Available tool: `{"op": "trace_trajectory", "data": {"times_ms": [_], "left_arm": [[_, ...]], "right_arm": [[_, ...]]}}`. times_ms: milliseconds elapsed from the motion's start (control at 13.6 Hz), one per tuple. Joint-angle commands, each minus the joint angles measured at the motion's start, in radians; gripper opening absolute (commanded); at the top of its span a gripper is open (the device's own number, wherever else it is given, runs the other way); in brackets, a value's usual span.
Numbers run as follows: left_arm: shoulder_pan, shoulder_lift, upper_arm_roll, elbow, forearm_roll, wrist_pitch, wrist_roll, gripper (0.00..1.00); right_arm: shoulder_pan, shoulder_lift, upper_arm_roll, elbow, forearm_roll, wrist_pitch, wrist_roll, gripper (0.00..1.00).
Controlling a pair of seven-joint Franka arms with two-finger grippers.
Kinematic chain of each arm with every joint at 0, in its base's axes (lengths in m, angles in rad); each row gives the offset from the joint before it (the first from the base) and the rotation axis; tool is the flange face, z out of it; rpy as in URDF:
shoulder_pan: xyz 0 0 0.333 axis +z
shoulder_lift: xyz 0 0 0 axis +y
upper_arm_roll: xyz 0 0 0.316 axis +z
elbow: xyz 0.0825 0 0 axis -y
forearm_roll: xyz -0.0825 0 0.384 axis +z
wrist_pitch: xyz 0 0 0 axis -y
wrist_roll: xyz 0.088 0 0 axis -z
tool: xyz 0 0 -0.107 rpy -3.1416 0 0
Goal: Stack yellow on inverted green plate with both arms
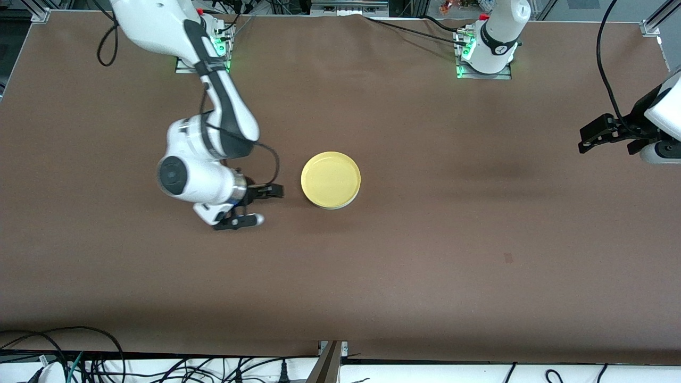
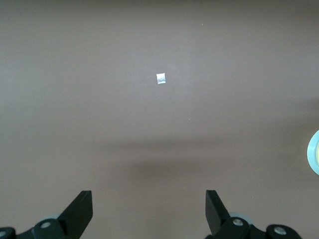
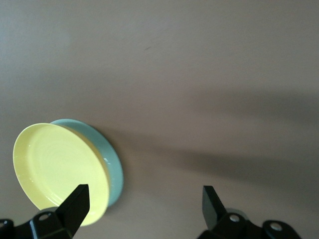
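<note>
The yellow plate (image 1: pixel 330 179) lies upright on top of the green plate in the middle of the table. In the front view only a thin rim of the green plate (image 1: pixel 343 206) shows under it. The right wrist view shows the yellow plate (image 3: pixel 57 169) with the green plate (image 3: pixel 112 162) sticking out beneath. My right gripper (image 1: pixel 262 205) is open and empty, just beside the stack toward the right arm's end of the table; it also shows in the right wrist view (image 3: pixel 144 196). My left gripper (image 1: pixel 591 136) is open and empty, held at the left arm's end of the table, and shows in the left wrist view (image 2: pixel 149 201).
The brown table (image 1: pixel 425 239) is bare around the stack. A small white scrap (image 2: pixel 160 78) lies on it in the left wrist view, and a sliver of a pale plate rim (image 2: pixel 314 152) shows at that view's edge. Cables (image 1: pixel 80 356) run along the front edge.
</note>
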Motion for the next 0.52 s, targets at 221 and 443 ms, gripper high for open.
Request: {"op": "trace_trajectory", "data": {"times_ms": [221, 443], "left_arm": [[0.006, 0.012, 0.001, 0.027, -0.011, -0.004, 0.017, 1.00], [0.006, 0.012, 0.001, 0.027, -0.011, -0.004, 0.017, 1.00]], "right_arm": [[-0.023, -0.014, -0.137, 0.149, -0.223, -0.164, -0.101, 1.00], [-0.028, -0.019, -0.228, 0.189, -0.227, -0.292, -0.104, 1.00]]}}
